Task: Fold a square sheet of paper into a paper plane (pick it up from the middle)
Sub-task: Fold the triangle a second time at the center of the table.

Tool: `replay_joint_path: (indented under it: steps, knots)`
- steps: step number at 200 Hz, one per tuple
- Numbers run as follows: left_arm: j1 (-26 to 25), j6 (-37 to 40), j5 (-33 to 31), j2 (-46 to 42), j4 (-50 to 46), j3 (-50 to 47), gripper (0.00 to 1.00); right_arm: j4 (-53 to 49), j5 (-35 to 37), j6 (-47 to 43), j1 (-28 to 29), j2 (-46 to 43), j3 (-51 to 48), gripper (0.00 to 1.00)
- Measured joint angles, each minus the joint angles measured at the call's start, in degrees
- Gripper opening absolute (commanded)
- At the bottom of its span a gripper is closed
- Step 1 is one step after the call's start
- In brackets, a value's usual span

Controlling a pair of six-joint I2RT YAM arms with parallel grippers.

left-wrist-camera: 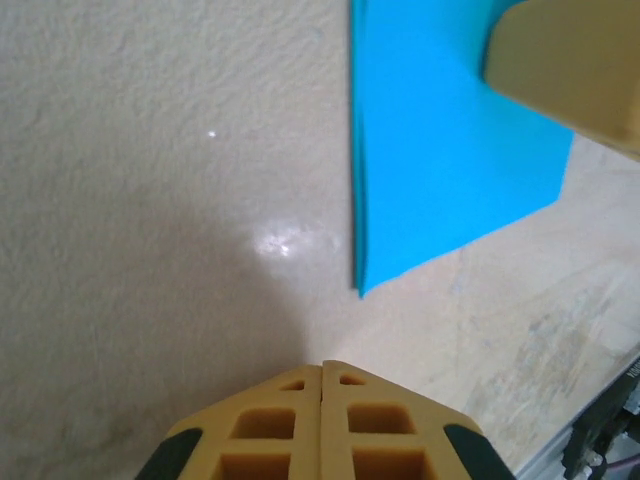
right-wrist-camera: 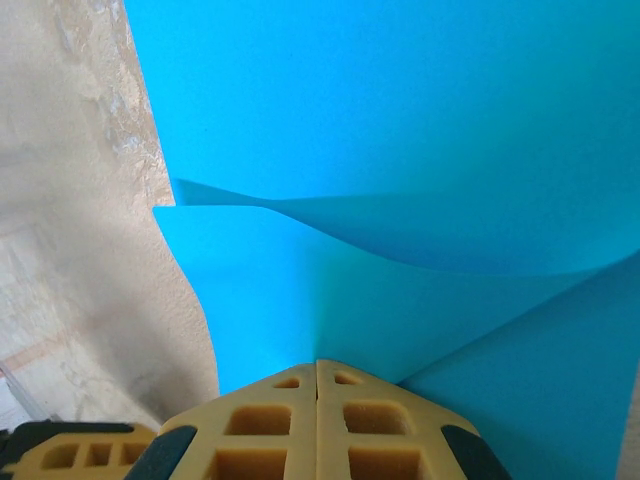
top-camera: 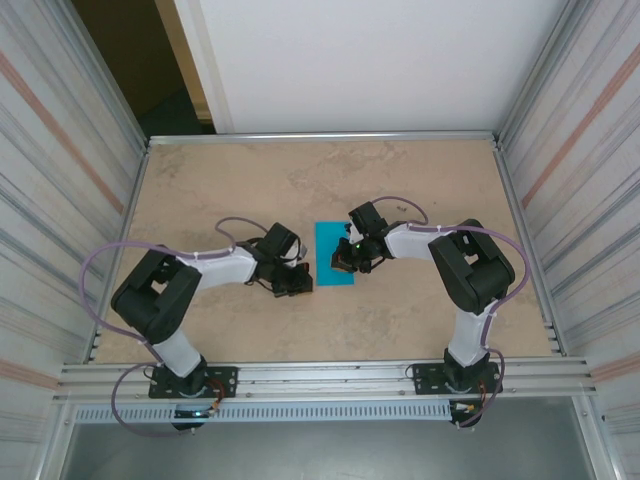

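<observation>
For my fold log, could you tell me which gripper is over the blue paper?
The right gripper: its shut tips are over the paper, while the left gripper, also shut, is over bare table beside the paper.

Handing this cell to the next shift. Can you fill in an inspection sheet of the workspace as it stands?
Surface: beige mottled table.
Job's things: teal sheet of paper mid-table, partly folded, top layer bowed up.
Clutter: nothing seen.
Grippers: left gripper jaws shut beside the sheet, not touching; right gripper jaws shut over the sheet.
Cables: lilac cables, one loop at each side.
Surroundings: pale striped curtain-like walls at sides, white panel behind.
</observation>
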Motion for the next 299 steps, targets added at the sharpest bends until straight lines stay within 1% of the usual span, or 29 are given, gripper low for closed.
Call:
replay_joint_path:
  steps: [37,86,111,157,172,193,235,299]
  knots:
    - [0.02,-0.68,0.42,0.2,1.36,3.87,0.05,0.04,-0.09,0.24,0.0,0.02,-0.02,0.0]
    - [0.02,-1.95,0.83,7.98,5.33,9.11,0.02,0.09,-0.11,1.03,0.0,0.02,-0.02,0.0]
    - [0.02,-2.21,0.63,9.86,4.66,9.07,0.01,0.09,-0.13,1.03,-0.02,0.0,-0.02,0.0]
    - [0.24,-2.84,0.39,9.7,5.9,7.13,0.0,0.11,-0.04,0.87,0.02,-0.22,0.0,0.0]
    - [0.28,-3.02,0.44,9.6,6.56,6.69,0.0,-0.2,1.07,0.35,0.13,-0.72,0.0,0.0]
    - [0.28,-3.04,0.44,9.46,7.17,6.29,0.0,-0.57,2.56,-1.09,0.59,-1.95,0.0,0.0]
    - [0.28,-3.06,0.44,9.4,7.48,6.12,0.0,-0.33,2.47,-2.56,2.01,-2.6,0.13,0.0]
    - [0.28,-3.48,0.42,9.4,7.5,6.08,0.0,-0.22,2.49,-2.67,2.32,0.26,2.36,0.0]
